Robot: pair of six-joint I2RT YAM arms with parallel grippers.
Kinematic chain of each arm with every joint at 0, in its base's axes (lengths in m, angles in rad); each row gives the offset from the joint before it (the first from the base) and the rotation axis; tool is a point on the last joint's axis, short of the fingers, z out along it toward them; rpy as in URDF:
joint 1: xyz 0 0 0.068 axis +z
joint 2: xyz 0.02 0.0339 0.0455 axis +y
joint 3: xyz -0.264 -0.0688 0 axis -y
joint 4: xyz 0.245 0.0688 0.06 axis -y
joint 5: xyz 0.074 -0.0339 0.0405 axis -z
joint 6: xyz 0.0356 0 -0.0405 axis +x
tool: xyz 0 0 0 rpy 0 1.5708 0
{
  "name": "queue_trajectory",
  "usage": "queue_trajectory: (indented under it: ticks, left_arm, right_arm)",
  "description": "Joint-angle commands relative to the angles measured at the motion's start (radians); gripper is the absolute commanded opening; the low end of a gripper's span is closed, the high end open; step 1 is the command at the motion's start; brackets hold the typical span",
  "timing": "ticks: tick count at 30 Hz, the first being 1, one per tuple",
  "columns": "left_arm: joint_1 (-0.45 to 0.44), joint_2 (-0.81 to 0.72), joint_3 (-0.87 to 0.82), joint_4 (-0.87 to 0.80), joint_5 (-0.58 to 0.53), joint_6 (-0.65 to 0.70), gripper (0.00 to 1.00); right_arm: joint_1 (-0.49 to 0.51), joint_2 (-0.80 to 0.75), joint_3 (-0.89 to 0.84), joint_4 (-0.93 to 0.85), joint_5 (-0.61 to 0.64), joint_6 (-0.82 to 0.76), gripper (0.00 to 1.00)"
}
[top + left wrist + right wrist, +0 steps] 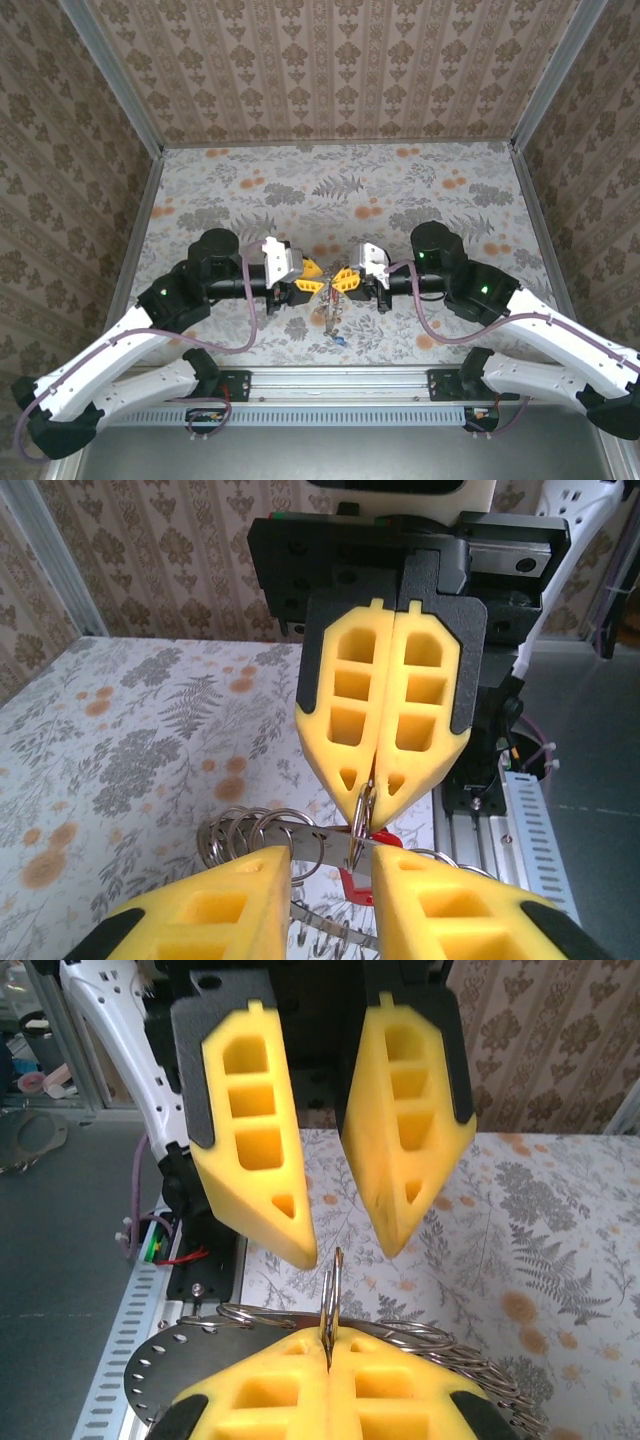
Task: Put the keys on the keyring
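My two grippers meet tip to tip above the table's near middle. My right gripper (346,279) (328,1345) is shut on a thin steel keyring (331,1295), which stands upright out of its yellow pads. My left gripper (310,278) (330,865) is open, its fingers on either side of that keyring (362,815) without pinching it. A red key (372,875) hangs just below the ring. Under the grippers dangles a bunch of metal, with a small blue key (341,341) hanging at its lower end above the table.
A perforated metal strip (150,1350) carrying several spare rings (250,830) hangs with the keyring. The floral table (400,200) stretches behind, walled by patterned panels. An aluminium rail (340,385) runs along the near edge between the arm bases.
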Motion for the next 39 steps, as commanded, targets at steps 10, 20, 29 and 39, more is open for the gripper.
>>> queue_trajectory:
  ticks: [10, 20, 29, 39]
  left_arm:
    - [-0.036, 0.086, 0.086, -0.114, -0.041, 0.080, 0.28]
    - [-0.045, 0.102, 0.089, -0.114, -0.037, 0.090, 0.00]
    - [-0.045, 0.052, 0.038, -0.013, 0.024, 0.057, 0.00]
    - [-0.018, -0.020, -0.039, 0.160, 0.087, -0.018, 0.00]
  right_arm:
    - [0.004, 0.039, 0.078, -0.063, 0.029, -0.010, 0.00]
    - [0.004, 0.050, 0.084, -0.075, 0.028, -0.019, 0.00]
    - [0.006, 0.012, 0.047, -0.026, -0.019, -0.007, 0.22]
    - [0.006, -0.007, 0.033, -0.018, -0.052, -0.006, 0.21]
